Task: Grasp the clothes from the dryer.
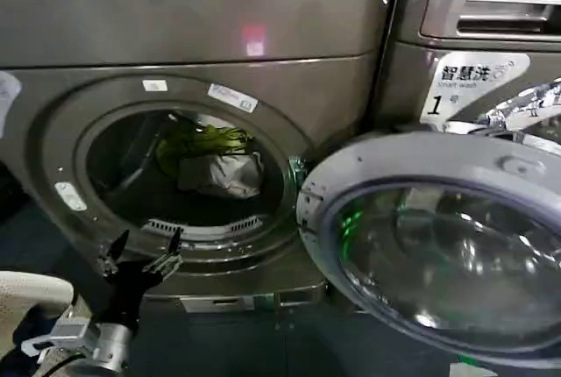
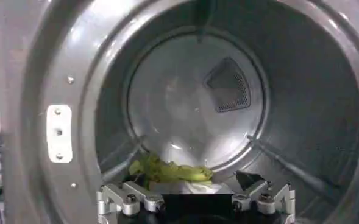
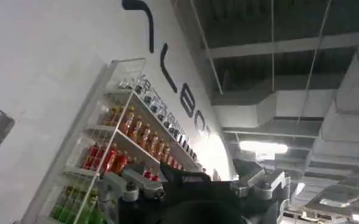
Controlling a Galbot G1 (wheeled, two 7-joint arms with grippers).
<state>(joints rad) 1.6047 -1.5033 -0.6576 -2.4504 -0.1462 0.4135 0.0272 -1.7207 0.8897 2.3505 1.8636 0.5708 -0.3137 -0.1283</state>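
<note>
Nearest the head camera, the left gripper (image 1: 140, 254) hangs low before the dryer (image 1: 193, 70), its fingers (image 2: 130, 198) spread apart and holding nothing. Beyond the porthole rim, the clothes (image 1: 215, 162) lie on the drum floor, straight ahead and slightly above the fingers, yellow-green piece over the pale one. The open door (image 1: 438, 254) swings right. The right gripper (image 3: 197, 189) points toward shelves, fingers apart

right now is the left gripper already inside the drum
No, the left gripper hangs open outside the dryer, below its porthole, apart from the clothes.
</note>
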